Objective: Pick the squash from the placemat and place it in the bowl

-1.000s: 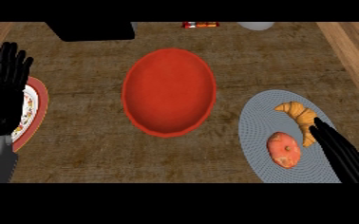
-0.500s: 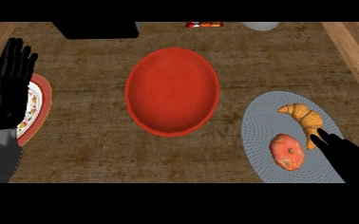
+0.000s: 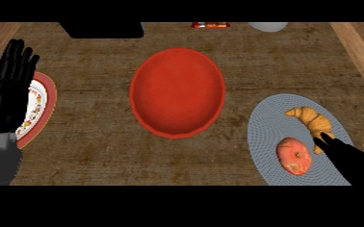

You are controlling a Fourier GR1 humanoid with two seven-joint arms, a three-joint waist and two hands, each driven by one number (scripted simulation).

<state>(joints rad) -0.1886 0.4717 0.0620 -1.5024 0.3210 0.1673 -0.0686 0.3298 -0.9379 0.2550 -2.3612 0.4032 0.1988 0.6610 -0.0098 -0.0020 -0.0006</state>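
An orange-red squash (image 3: 293, 155) lies on the grey round placemat (image 3: 274, 125) at the lower right, with a golden croissant (image 3: 311, 119) just above it. The red bowl (image 3: 178, 92) stands empty in the middle of the counter. My right hand (image 3: 343, 156) comes in from the lower right edge, fingers straight, its tips just right of the squash and below the croissant, not closed on anything. At the left edge my left hand (image 3: 16, 81) rests open, fingers up.
A patterned red-rimmed plate (image 3: 37, 108) sits at the left edge, partly under my left hand. A black box (image 3: 101, 29), a small red packet (image 3: 210, 25) and a pale round object (image 3: 268, 26) line the far edge. Wooden strips border the counter's far corners.
My right hand has drawn down and in toward the squash. The whole scene has slid slightly right in view. My left hand holds still.
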